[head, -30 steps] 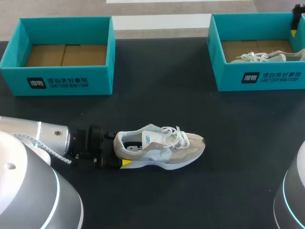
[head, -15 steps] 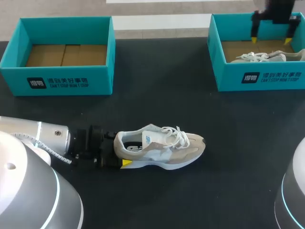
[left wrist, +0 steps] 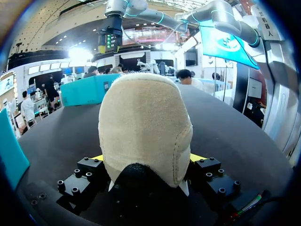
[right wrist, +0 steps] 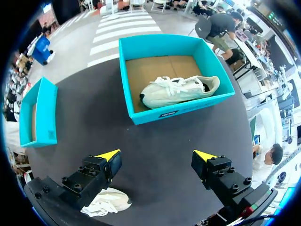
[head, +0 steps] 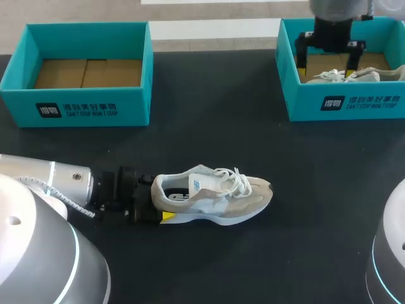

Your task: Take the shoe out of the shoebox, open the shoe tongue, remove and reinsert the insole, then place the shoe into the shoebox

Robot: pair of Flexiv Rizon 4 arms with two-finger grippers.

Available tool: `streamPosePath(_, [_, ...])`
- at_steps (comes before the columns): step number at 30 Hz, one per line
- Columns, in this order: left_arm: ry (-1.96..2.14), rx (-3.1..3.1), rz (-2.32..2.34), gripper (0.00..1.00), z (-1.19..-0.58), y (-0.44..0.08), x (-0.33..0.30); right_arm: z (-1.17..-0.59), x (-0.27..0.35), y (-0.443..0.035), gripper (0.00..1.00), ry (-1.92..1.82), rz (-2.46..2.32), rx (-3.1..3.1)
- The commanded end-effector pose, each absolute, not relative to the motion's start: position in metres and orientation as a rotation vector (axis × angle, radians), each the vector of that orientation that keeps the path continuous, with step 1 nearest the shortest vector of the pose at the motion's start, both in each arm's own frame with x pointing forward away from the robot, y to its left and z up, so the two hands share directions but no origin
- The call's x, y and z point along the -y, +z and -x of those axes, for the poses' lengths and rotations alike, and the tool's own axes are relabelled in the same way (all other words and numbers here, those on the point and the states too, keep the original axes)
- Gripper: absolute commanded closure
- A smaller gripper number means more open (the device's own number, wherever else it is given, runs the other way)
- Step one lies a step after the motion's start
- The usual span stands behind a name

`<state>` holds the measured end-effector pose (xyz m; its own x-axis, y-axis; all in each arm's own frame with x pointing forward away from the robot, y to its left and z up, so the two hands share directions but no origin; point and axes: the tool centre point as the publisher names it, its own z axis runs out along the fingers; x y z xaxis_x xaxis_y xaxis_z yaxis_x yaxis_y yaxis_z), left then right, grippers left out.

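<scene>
in the head view the heel of the shoe [head: 215,193] hides most of our left gripper [head: 162,200]: one yellow tip shows under the heel and the other finger is behind it. in the left wrist view the heel, pressed between the fingers, fills the middle and covers the toe, the laces and all but slivers of both yellow tips. what lies inside the shoe's opening is too small to tell. our right arm [head: 335,12] is cut off by the head view's top edge. the right shoebox [head: 342,104] runs past the side edge, and its front wall and our right gripper [head: 326,63] hide much of the second shoe [head: 370,76]. in the right wrist view one finger of that gripper covers part of the shoe on the table.
</scene>
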<state>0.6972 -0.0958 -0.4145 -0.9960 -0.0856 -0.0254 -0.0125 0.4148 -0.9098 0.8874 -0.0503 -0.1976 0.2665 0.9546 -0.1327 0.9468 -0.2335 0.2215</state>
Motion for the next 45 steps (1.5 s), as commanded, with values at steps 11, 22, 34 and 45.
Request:
streamPosePath(11, [-1.658, -2.586, 0.091, 1.0, -0.695, -0.417, 0.099, -0.883, 0.05, -0.198, 0.0, 0.073, -2.263, -1.747])
streamPosePath(22, [-1.658, -2.586, 0.091, 1.0, -0.695, -0.417, 0.099, -0.853, 0.005, -0.2, 0.0, 0.087, -2.183, -1.841])
streamPosePath(34, [-1.658, -2.586, 0.091, 1.0, -0.695, -0.417, 0.099, -0.781, -0.103, -0.218, 0.0, 0.065, -2.147, -1.921])
streamPosePath(45, [-1.658, -2.586, 0.091, 1.0, -0.695, -0.417, 0.099, -0.753, -0.166, -0.237, 0.0, 0.202, -2.208, -1.978])
